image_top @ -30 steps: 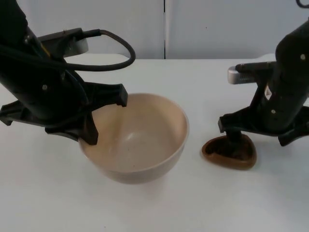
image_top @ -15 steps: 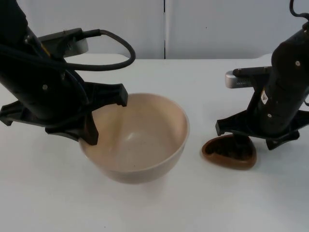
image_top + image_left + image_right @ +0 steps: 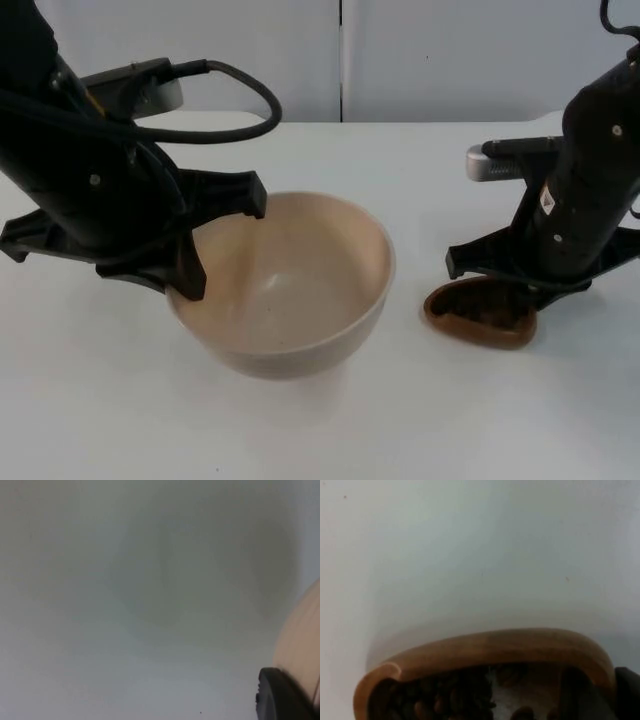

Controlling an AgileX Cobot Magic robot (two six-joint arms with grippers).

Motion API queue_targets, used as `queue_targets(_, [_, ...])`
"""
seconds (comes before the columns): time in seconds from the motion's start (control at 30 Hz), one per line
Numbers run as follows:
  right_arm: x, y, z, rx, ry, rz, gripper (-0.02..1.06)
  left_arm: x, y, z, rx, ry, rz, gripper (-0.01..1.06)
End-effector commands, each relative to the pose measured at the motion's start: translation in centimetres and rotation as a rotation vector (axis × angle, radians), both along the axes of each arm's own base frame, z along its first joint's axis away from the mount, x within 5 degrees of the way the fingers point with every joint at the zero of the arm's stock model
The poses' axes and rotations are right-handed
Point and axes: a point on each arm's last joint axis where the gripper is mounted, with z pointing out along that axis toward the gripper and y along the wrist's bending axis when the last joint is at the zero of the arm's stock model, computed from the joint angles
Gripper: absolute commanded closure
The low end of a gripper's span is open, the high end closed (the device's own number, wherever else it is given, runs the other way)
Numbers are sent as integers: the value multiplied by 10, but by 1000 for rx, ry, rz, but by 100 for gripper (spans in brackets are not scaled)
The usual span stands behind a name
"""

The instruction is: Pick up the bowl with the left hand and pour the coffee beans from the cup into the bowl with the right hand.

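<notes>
a white surface [image 3: 330,430] runs back to a grey wall [image 3: 450,60], with the bowl left of centre and the cup at the right

the bowl [image 3: 290,290] is beige, deep and thin-rimmed, empty, held up above the surface. the left gripper [image 3: 215,240] straddles its left rim, one finger inside the wall and one outside; it is closed on the rim. in the left wrist view a black fingertip [image 3: 282,695] lies against the bowl's outer wall [image 3: 302,645]

the cup [image 3: 480,315] is a small brown, rounded-triangle dish, low and shallow, with dark beans [image 3: 450,700] inside. the right gripper [image 3: 505,285] is down over its far rim, seemingly pinching the rim, but how tightly i cannot tell

my guess: the bowl is stiff, smooth, likely ceramic or melamine, so slippery and heavy for a one-sided rim pinch; grip deep on the wall and expect it to tilt. the cup is light and rigid, wood-like, and shallow, so the beans would spill early; hold the rim opposite the pouring corner
</notes>
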Motion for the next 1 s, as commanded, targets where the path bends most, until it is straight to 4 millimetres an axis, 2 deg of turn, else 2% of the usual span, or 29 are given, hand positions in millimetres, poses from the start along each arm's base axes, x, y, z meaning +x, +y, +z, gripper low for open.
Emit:
queue_targets(0.0, [1,2,-1,4,-5,4,104,-2,-2,1,-14,0,10,105])
queue_targets(0.13, [1,2,1,4,-8,3,104,-2,-2,1,-14,-1,8,105])
queue_targets(0.23, [1,1,12,10,-23,1,104,-2,-2,1,-12,-1,7,105])
queue_targets(0.3, [1,1,28,22,-57,17,104,-2,-2,1,-13,-4,8,105])
queue_targets(0.33, [1,1,28,22,-57,17,104,-2,-2,1,-13,-4,8,105])
queue_targets(0.47, [-3,-2,61,35,-104,19,104,-2,-2,1,-14,-1,8,105])
queue_targets(0.5, [-3,-2,61,35,-104,19,104,-2,-2,1,-14,-1,8,105])
queue_targets(0.63, [-15,-10,100,3,-123,52,104,-2,-2,1,-14,-1,8,105])
queue_targets(0.67, [-15,-10,100,3,-123,52,104,-2,-2,1,-14,-1,8,105])
queue_targets(0.8, [-37,-22,146,-22,-122,112,104,-2,-2,1,-13,-2,7,105])
queue_targets(0.9, [-46,-26,159,-19,-110,138,104,-2,-2,1,-13,-2,7,105])
queue_targets(0.97, [-62,-32,179,-14,-93,173,104,-2,-2,1,-13,-2,7,105])
